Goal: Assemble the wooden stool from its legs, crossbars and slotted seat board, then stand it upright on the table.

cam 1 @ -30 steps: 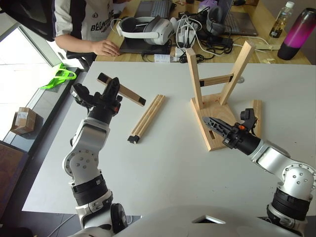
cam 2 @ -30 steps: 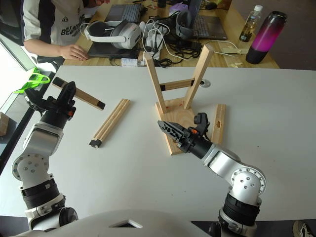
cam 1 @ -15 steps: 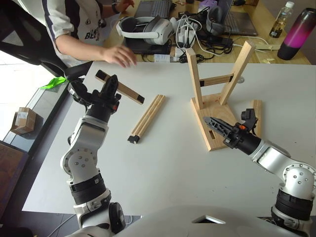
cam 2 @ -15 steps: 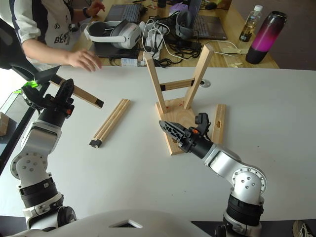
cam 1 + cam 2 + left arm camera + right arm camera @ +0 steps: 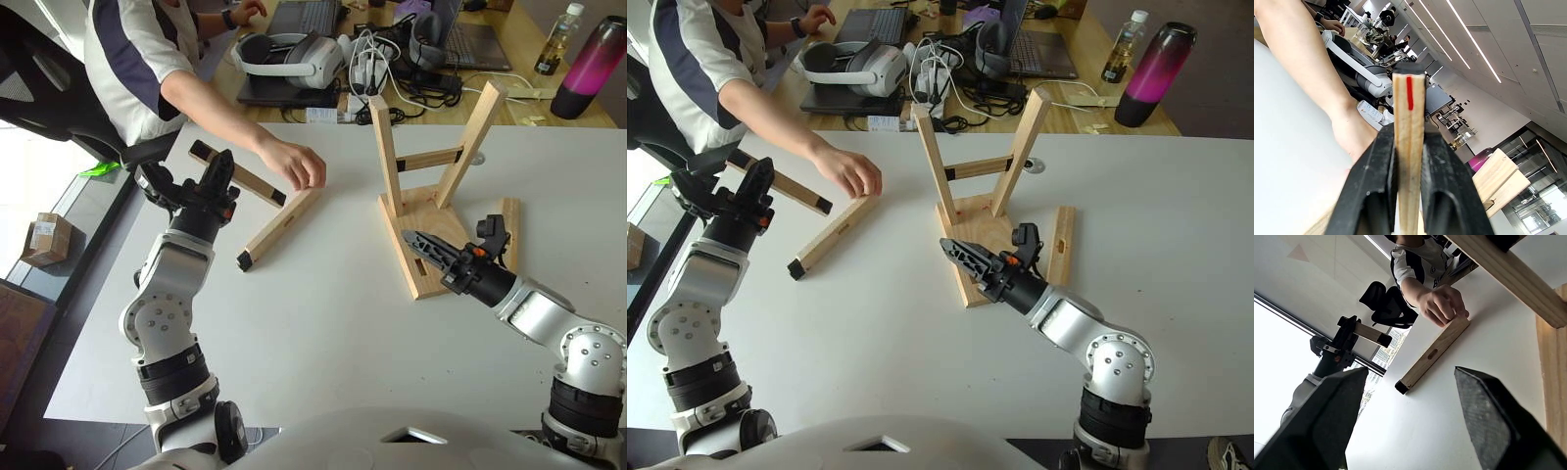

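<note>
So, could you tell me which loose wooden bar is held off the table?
The black-tipped wooden bar clamped in the left gripper; the slotted bar under the person's hand and the slat beside the seat board lie flat.

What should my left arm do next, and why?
Probably pause it where it is. The left gripper is shut on a bar, and a person's hand rests on the loose leg lying on the table beside it. Swinging the bar toward the seat board now would likely cross that hand, so waiting seems safest.
</note>
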You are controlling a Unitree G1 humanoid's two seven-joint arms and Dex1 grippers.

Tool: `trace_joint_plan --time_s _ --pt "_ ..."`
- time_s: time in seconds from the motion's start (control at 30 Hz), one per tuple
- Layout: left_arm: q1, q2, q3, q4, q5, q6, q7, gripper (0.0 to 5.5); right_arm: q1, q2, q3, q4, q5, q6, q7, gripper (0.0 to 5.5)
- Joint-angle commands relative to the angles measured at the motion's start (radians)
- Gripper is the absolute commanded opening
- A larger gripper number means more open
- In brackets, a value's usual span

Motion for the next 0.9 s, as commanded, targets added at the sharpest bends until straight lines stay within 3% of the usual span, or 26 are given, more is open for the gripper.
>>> trace_joint_plan --time_s 0.03,0.27,0.47,0.7,0.9 --pt "-0.012 0.021 -0.006 0.006 0.004 0.006 -0.001 0.39 0.005 -0.018 0.013 -0.004 0.024 -0.015 -0.018 3.32" --pt "-0.018 0.157 -0.132 0.160 0.302 -0.172 -0.274 0.39 -0.002 -0.043 0.025 0.011 0.041 -0.026 -0.020 3.32" --pt "-0.100 0.273 -0.265 0.597 0.625 -0.603 -0.663 0.39 -0.072 -0.150 0.023 0.081 0.046 0.016 0.022 3.32" --pt "-0.176 0.229 -0.306 0.819 0.769 -0.910 -0.733 0.39 -0.171 -0.257 0.008 0.212 0.045 0.066 0.084 3.32" --pt "-0.209 0.179 -0.351 0.810 0.756 -0.920 -0.807 0.39 -0.222 -0.315 -0.006 0.279 0.047 0.110 0.112 3.32"
